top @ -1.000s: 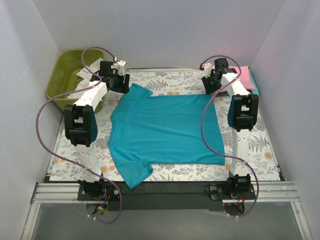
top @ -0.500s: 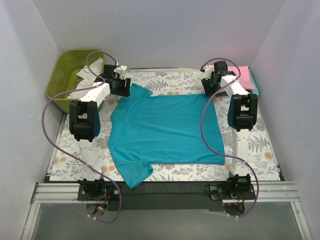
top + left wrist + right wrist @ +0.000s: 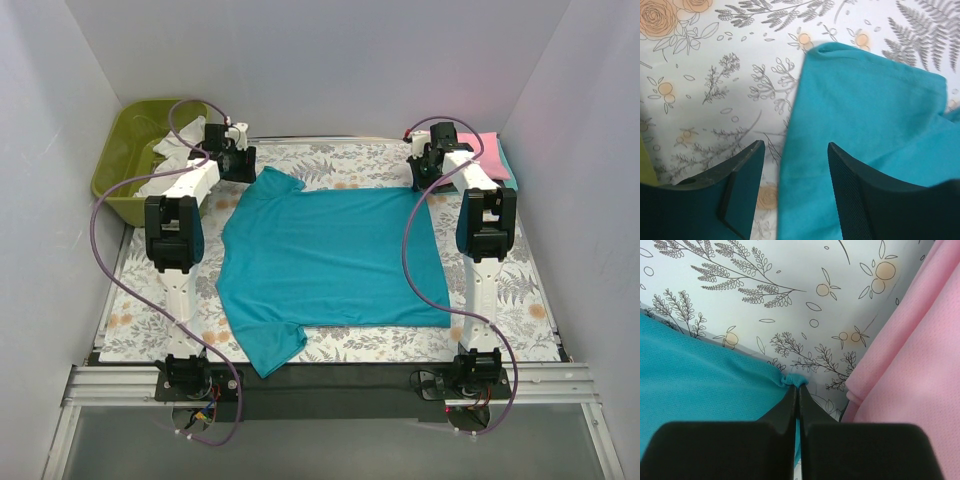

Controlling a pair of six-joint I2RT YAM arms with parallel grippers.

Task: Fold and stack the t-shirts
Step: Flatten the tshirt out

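A teal t-shirt [image 3: 325, 255] lies flat on the floral table cloth [image 3: 330, 165], sleeves at the left. My left gripper [image 3: 240, 163] is open above the far sleeve's edge; in the left wrist view [image 3: 795, 150] the teal cloth [image 3: 865, 110] runs between the fingers, untouched. My right gripper [image 3: 420, 178] is shut on the shirt's far right corner; in the right wrist view [image 3: 798, 386] a small bunch of teal cloth [image 3: 705, 375] sticks out at the fingertips. A pink t-shirt [image 3: 485, 152] lies folded at the far right and also shows in the right wrist view [image 3: 910, 360].
An olive-green tub [image 3: 125, 150] with white cloth [image 3: 170, 160] in it stands at the far left corner. White walls enclose the table on three sides. The arm bases stand at the near edge on a black rail [image 3: 330, 385].
My left arm has drawn in toward the far sleeve, its elbow moving right and upward. My right gripper has stayed at the far right corner.
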